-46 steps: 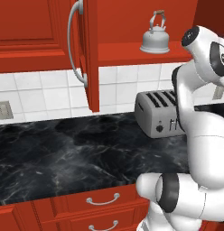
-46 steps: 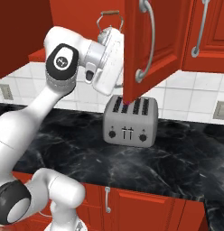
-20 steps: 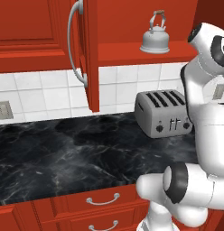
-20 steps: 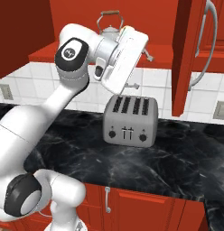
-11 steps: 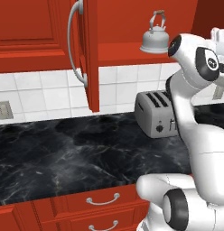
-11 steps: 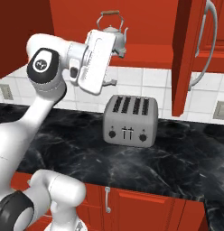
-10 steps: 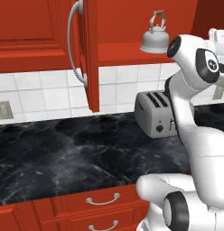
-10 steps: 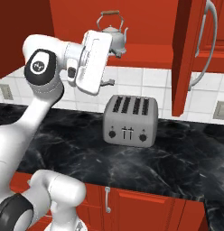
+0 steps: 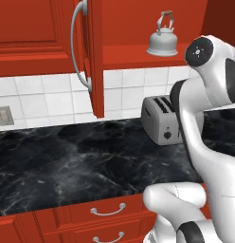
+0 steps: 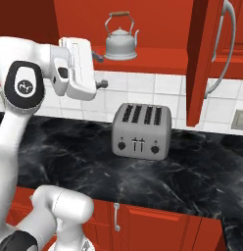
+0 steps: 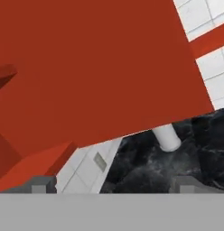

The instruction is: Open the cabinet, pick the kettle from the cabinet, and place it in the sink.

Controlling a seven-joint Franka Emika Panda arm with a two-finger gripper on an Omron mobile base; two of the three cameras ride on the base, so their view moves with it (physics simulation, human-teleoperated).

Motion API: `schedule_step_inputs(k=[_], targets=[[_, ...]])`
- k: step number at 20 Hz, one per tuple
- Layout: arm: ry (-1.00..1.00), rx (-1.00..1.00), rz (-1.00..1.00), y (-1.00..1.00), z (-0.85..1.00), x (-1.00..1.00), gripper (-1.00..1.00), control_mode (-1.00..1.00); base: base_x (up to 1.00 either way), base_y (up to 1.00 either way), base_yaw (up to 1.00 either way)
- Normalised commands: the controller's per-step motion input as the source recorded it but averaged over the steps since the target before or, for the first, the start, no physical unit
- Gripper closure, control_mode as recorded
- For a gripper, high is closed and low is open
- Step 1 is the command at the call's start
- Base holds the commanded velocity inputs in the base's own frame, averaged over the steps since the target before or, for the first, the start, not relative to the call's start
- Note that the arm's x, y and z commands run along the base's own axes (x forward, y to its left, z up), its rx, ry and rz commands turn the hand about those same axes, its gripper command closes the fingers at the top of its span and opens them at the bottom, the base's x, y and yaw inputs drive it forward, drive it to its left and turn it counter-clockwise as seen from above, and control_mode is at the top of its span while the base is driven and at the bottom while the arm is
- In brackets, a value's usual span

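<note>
Left base view: the cabinet (image 9: 138,28) stands open above the black marble tabletop (image 9: 67,161), its near door (image 9: 93,57) swung out edge-on with a long curved silver handle (image 9: 77,47) on its face. The kettle (image 9: 163,42) sits upright on the cabinet shelf, to the right of that door and above the silver toaster (image 9: 159,118), which stands on the tabletop against the white tiled wall (image 9: 43,99). The white arm (image 9: 204,95) rises to the right of the kettle, its upper joint level with the shelf. Red drawers (image 9: 105,213) with short silver pulls run below the tabletop edge.

Right base view: the kettle (image 10: 121,43) rests on the shelf, spout pointing right, directly above the toaster (image 10: 141,130). The gripper (image 10: 100,71) is just left of the kettle and slightly lower, at the shelf's front edge, apart from the kettle and holding nothing; its jaws stand spread wide. The other cabinet door (image 10: 204,59) hangs open well to the right of the kettle.

Hand view: a broad red cabinet panel (image 11: 95,67) tilts across the picture, with tiled wall (image 11: 213,40) at the upper right and dark marble tabletop (image 11: 154,167) below. The two finger tips (image 11: 39,184) rise far apart from each other, with nothing between them.
</note>
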Motion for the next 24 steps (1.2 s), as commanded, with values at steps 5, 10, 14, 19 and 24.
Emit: schedule_step_inputs(k=[5,10,14,19,24], targets=[[0.29,-0.17,0.25,0.48,0.17,0.08,-1.0,-1.0,0.0,0.0,0.0],[0.31,-0.2,0.17,0.4,0.21,0.19,-1.0,-1.0,0.0,0.0,0.0],[0.15,-0.22,0.12,0.37,0.22,0.35,-1.0,-1.0,0.0,0.0,0.0],[0.13,-0.04,0.18,0.24,0.23,0.35,-1.0,-1.0,0.0,0.0,0.0],[0.14,-0.01,0.15,0.21,0.11,0.41,-1.0,-1.0,0.0,0.0,0.0]])
